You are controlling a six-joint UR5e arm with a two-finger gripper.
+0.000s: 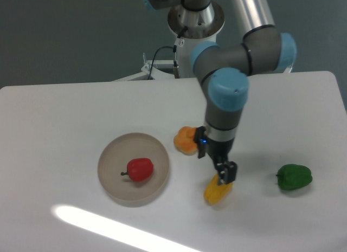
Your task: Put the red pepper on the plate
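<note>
The red pepper [140, 169] lies on its side inside the round beige plate [111, 179], stem pointing left, with nothing touching it. My gripper [222, 170] hangs well to the right of the plate, just above the yellow pepper [217, 192] and partly in front of the orange pepper [185, 140]. Its dark fingers point down and nothing shows between them; whether they stand open or shut is unclear from this angle.
A green pepper [294, 176] lies at the right side of the white table [54, 122]. The arm's elbow and base rise behind the table's middle. A bright streak of light crosses the table's front left.
</note>
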